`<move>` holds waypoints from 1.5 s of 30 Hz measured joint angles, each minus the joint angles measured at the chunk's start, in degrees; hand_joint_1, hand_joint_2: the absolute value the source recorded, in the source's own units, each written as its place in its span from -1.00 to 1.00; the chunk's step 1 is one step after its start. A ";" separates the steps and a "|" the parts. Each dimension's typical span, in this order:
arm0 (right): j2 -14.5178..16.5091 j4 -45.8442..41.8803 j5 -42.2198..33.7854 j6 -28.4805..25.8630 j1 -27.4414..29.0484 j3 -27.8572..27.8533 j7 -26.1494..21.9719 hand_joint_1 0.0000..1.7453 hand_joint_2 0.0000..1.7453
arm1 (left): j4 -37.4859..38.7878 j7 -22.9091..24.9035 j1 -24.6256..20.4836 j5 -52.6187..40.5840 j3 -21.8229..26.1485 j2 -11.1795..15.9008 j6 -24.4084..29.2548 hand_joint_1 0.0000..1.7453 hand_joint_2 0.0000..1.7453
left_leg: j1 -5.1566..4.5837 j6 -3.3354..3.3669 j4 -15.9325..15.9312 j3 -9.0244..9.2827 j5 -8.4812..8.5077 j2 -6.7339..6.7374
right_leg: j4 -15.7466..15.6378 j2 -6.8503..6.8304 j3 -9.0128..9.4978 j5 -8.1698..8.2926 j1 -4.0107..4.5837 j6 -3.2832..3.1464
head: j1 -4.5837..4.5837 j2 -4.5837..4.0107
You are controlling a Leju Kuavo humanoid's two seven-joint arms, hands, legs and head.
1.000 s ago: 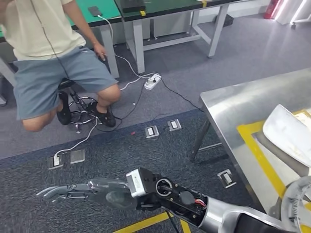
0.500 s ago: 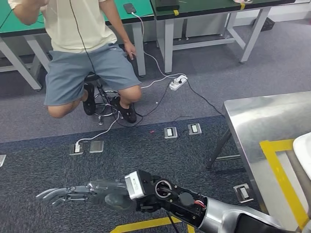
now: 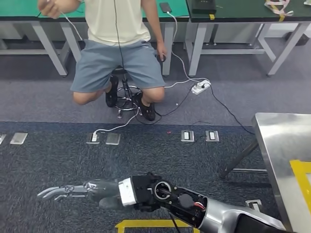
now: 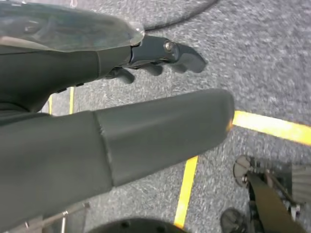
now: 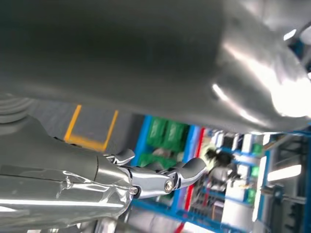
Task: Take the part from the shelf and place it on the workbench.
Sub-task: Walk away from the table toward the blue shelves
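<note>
Grey carpet [image 3: 55, 165], right hand [image 3: 73, 190] outstretched, fingers extended, holding nothing

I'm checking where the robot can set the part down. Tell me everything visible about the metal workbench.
The workbench shows at the head view's right edge as a corner of a flat, brushed, shiny metal top. Yellow tape marks part of a rectangle on it. A dark slanted leg runs down to the grey carpet. Nothing lies on the visible part, and neither hand touches it.

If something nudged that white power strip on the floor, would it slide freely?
The power strip looks light and rigid, so it would probably slide. Its plugged-in cables and the carpet would likely drag on it.
</note>
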 joint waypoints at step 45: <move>-15.46 42.64 -13.27 -14.67 13.45 -36.91 -2.89 -1.00 -1.00 | 0.01 -1.04 0.35 -1.00 -0.02 0.20 -1.41 -1.00 -1.00 | -0.84 -1.20 4.40 -1.95 -2.50 -5.03 | -5.72 2.96 1.01 5.32 -0.41 -1.65 | 0.09 0.00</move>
